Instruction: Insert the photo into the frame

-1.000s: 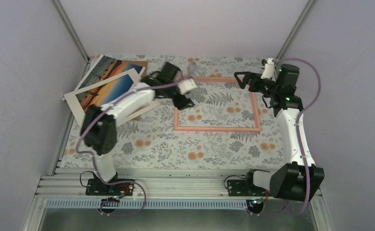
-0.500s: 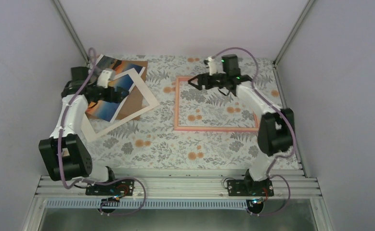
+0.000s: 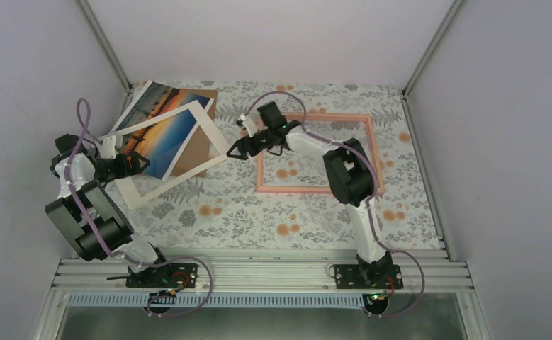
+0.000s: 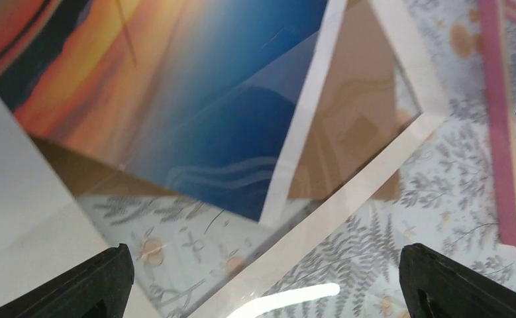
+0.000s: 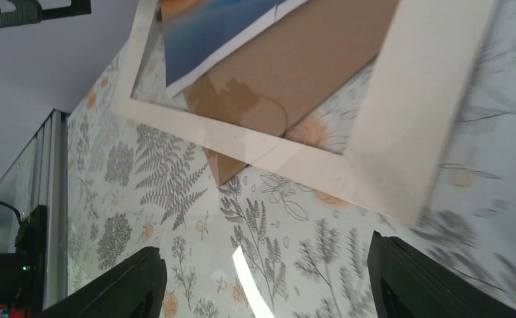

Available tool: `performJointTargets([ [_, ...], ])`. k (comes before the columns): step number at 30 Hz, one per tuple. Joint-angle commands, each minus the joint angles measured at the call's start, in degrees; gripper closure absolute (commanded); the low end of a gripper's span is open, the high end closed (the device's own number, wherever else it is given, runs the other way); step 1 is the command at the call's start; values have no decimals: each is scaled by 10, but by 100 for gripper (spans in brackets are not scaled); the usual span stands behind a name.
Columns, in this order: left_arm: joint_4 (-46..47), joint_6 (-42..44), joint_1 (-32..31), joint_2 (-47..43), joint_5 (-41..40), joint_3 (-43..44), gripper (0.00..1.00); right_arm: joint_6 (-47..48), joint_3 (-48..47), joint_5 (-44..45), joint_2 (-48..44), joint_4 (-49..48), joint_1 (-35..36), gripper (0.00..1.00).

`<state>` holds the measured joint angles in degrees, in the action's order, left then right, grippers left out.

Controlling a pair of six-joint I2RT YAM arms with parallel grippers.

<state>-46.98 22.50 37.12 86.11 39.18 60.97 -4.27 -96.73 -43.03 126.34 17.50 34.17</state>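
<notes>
From above, the pink frame (image 3: 322, 190) lies right of centre on the floral cloth (image 3: 258, 219), with only cloth inside it. The photo (image 3: 165, 133) is well apart at the far left, on brown cardboard (image 3: 199, 144) and partly under the white mat (image 3: 177, 178). The left gripper (image 3: 132, 164) sits at the mat's near-left corner and the right gripper (image 3: 236, 151) by its right corner. Neither holds anything. So I judge nothing is done yet: freeing the print, carrying it and seating it all remain

Left wrist: fingers (image 4: 96, 281) spread wide and empty, above the photo's blue corner

Right wrist: fingers (image 5: 129, 285) also apart and empty, above the mat's corner

Count: one photo as far as I can tell, one frame, one mat, one cardboard sheet, two grippers
</notes>
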Motion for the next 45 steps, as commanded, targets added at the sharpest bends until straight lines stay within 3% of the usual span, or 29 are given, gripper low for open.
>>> performJointTargets([
  [1, 1, 22, 16, 23, -34, -24, 0, -2, -37, -5, 48, -23, 27, 26],
  [8, 29, 0, 24, 88, -61, -15, 3, -36, -58, 1, 105, -50, 43, 29],
  [12, 19, 20, 29, 92, -78, -13, 4, -43, -60, 10, 124, -50, 44, 29],
  [20, -30, 64, 114, 84, -88, -17, 3, -64, -60, 22, 152, -61, 45, 30],
  [25, -39, 75, 121, 102, -121, -16, 2, -64, -67, 31, 164, -57, 45, 31],
  [29, -38, 92, 118, 132, -101, -19, 3, -68, -74, 30, 178, -52, 45, 32],
  [35, -55, 122, 100, 175, -4, 6, 16, -62, -86, 31, 190, -43, 45, 33],
  [42, -53, 101, 82, 162, 69, 50, 49, -60, -94, 23, 205, -40, 45, 35],
  [45, -49, 90, 71, 159, 82, 60, 55, -60, -97, 22, 207, -40, 45, 35],
])
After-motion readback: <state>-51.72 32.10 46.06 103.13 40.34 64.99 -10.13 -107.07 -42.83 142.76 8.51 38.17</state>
